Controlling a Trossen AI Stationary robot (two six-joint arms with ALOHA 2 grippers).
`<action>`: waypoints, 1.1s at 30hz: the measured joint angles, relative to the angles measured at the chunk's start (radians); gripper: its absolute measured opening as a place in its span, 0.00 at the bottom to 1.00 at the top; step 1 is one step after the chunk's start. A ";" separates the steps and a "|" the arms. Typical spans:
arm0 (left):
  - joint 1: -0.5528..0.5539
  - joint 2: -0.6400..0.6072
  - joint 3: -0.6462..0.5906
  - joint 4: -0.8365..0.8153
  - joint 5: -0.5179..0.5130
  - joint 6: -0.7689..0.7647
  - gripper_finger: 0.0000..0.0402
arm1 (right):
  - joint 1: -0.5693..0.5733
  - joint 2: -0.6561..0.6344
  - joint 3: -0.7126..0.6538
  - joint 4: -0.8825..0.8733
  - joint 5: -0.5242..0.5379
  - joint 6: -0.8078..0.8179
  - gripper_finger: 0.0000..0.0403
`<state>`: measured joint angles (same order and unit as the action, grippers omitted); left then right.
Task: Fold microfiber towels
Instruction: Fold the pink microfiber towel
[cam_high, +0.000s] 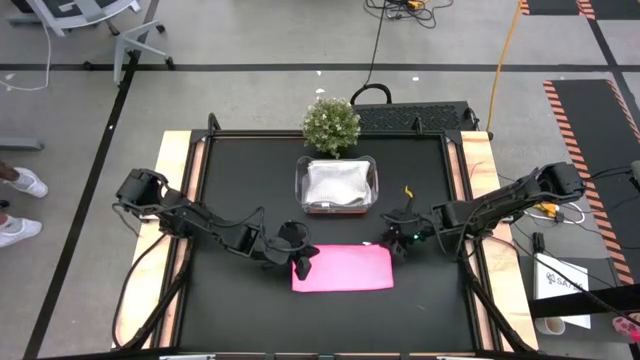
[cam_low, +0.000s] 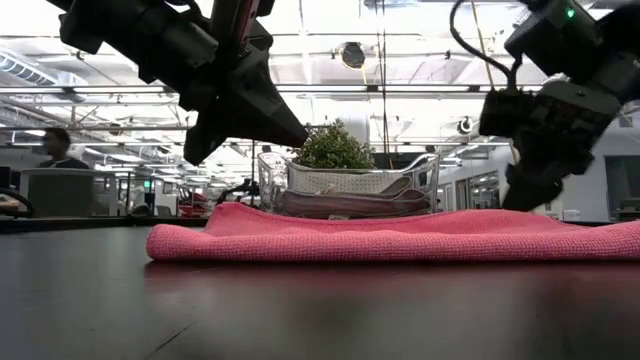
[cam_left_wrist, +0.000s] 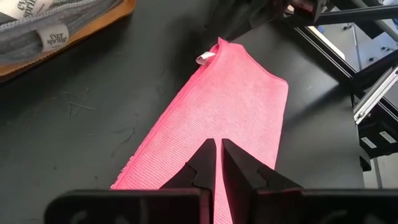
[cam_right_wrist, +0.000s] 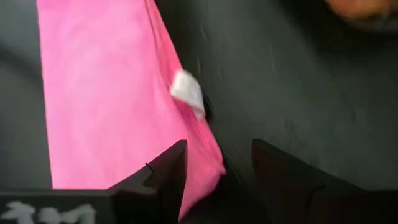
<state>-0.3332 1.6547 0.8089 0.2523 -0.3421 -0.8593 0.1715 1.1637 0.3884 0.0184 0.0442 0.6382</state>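
Pink towel (cam_high: 343, 269) lies folded flat on the worktop (cam_high: 240, 310). Left tool (cam_high: 303, 264), fingers nearly together, hovers at its 9 o'clock end; right tool (cam_high: 398, 240), fingers apart, at 2 o'clock corner.

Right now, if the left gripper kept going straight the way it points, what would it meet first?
Probably the pink towel: the left gripper, nearly shut, hangs over its near end, angled along its length. How steeply it tilts down is hard to judge.
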 joint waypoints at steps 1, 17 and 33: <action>0.000 0.000 0.000 0.000 -0.004 0.000 0.06 | 0.000 0.000 -0.011 0.004 -0.011 0.014 0.43; 0.019 0.000 0.000 -0.004 -0.016 -0.014 0.06 | 0.005 0.000 -0.173 0.271 -0.085 0.136 0.43; 0.034 0.000 0.000 -0.003 -0.016 -0.032 0.06 | 0.073 0.047 -0.177 0.336 -0.094 0.154 0.43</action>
<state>-0.2993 1.6547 0.8089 0.2493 -0.3580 -0.8914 0.2443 1.2111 0.2116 0.3546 -0.0497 0.7926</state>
